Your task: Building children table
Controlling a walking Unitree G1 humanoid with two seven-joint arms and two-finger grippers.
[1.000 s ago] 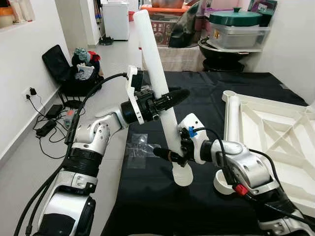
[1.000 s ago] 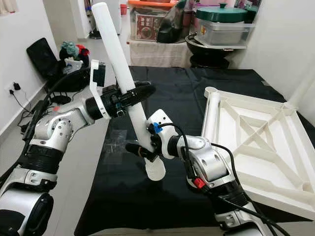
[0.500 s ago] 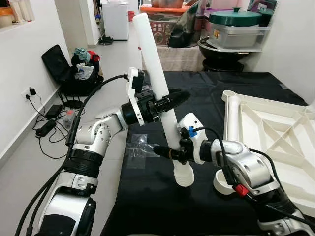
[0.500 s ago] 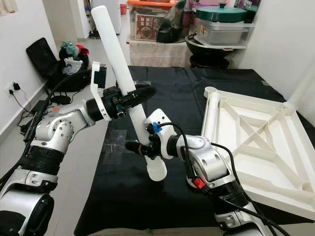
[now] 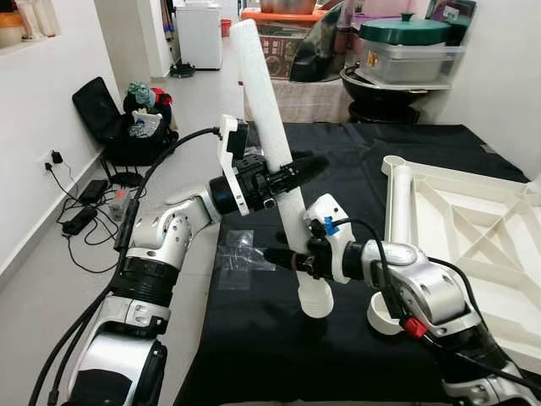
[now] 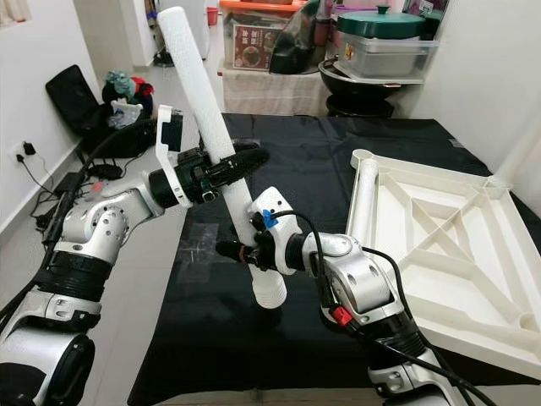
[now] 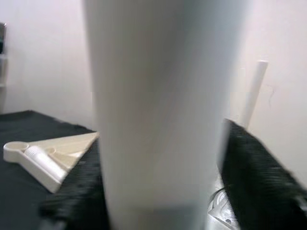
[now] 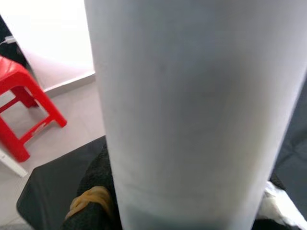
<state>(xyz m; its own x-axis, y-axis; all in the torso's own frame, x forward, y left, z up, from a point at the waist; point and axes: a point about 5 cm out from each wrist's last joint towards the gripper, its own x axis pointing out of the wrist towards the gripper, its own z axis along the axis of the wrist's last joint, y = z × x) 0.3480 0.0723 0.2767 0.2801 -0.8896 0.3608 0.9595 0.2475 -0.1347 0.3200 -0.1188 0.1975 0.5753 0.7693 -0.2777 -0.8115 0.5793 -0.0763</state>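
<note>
A long white table leg (image 5: 269, 135) stands tilted over the black cloth (image 5: 338, 161), its flared foot (image 5: 314, 301) just above the cloth. My left gripper (image 5: 292, 173) is shut around its middle. Lower down, my right gripper (image 5: 287, 259) is shut on the same leg near the foot. The leg (image 7: 158, 115) sits close between the black fingers (image 7: 259, 177) in the left wrist view, and the leg (image 8: 192, 110) is just as close in the right wrist view. The upturned white tabletop (image 5: 473, 228) lies at the right with another leg (image 5: 399, 203) fitted in its corner.
Clear tape lies on the cloth's left edge. A round corner socket of the tabletop shows by my right arm. Boxes and a green-lidded tub (image 5: 406, 42) stand at the back. A black bag and cables lie on the floor at left.
The leg's foot has shifted slightly away from me and its tilt changed a little. Both grippers have stayed shut on it.
</note>
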